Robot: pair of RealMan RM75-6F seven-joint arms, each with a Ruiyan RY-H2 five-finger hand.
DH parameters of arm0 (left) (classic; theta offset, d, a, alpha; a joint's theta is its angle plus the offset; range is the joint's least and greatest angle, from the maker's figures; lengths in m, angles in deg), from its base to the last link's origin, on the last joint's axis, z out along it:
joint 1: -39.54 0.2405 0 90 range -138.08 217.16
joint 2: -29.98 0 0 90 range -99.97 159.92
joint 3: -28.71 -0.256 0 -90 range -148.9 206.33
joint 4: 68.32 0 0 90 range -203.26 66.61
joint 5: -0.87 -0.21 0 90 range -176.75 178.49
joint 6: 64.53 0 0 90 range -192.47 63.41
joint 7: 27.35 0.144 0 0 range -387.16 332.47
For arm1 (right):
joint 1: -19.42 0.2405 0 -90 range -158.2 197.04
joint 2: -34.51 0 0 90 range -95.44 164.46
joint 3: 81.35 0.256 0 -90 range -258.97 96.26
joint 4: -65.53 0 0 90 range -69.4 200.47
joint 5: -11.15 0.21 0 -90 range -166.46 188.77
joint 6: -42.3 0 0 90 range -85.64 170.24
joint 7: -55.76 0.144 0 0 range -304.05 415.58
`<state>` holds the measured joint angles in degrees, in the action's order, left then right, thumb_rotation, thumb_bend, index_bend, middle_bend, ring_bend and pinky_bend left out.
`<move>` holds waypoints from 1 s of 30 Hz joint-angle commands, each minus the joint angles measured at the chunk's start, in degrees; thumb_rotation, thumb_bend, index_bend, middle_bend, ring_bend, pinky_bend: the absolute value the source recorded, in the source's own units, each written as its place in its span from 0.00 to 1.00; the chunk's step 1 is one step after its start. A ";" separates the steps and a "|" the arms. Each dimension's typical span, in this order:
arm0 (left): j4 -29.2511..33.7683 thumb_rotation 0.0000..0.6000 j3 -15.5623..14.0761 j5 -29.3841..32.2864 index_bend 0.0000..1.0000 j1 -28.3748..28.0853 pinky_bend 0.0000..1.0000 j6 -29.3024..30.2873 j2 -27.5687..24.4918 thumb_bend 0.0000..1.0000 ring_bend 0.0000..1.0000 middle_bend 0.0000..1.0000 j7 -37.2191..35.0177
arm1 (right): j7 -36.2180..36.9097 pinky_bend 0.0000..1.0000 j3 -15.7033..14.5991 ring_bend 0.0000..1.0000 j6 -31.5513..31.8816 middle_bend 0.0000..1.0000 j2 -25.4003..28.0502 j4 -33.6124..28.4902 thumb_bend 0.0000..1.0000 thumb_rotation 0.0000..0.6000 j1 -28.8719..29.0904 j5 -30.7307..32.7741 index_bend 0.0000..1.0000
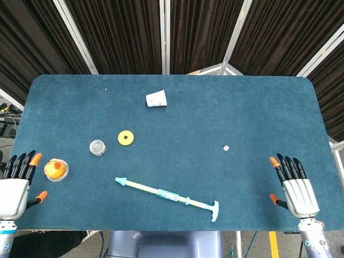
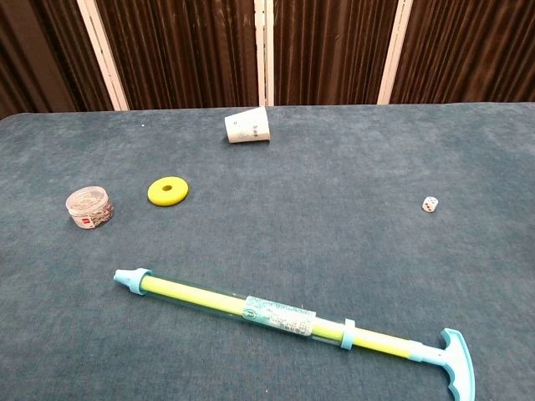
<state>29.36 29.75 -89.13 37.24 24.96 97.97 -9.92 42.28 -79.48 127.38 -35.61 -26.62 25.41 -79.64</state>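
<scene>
Head view: each robot hand, left (image 1: 15, 189) and right (image 1: 295, 188), lies spread, empty; small jar (image 1: 97, 147) holds clips.

table (image 1: 226, 215): blue felt top | backdrop: dark pleated curtains (image 2: 184, 50), white posts (image 2: 102, 58)

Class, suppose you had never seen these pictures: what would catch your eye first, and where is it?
Probably the long yellow and turquoise water-squirter tube, lying aslant near the front of the blue table. Next, the left hand and right hand, open at the front corners, with a yellow toy in a clear cup beside the left.
</scene>
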 commanded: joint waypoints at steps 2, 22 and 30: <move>-0.02 1.00 -0.02 -0.03 0.00 0.01 0.00 0.00 0.01 0.04 0.00 0.00 0.01 | -0.01 0.00 -0.01 0.00 0.00 0.00 0.02 -0.04 0.00 1.00 0.00 0.00 0.00; 0.11 1.00 0.87 1.33 0.00 -0.61 0.00 -0.89 -0.42 0.04 0.00 0.00 -1.14 | 0.63 0.00 3.70 0.00 -3.66 0.00 -3.69 -0.25 0.06 1.00 4.33 1.78 0.18; -0.64 1.00 1.90 3.57 0.00 -1.15 0.00 -2.00 -0.56 0.04 0.00 0.00 -2.34 | -6.37 0.00 11.06 0.00 -14.14 0.00 -11.44 0.98 0.13 1.00 12.93 12.99 0.26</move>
<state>28.88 31.50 -85.82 36.18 23.16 97.45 -12.05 38.62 -71.09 116.44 -43.93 -26.59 35.37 -70.33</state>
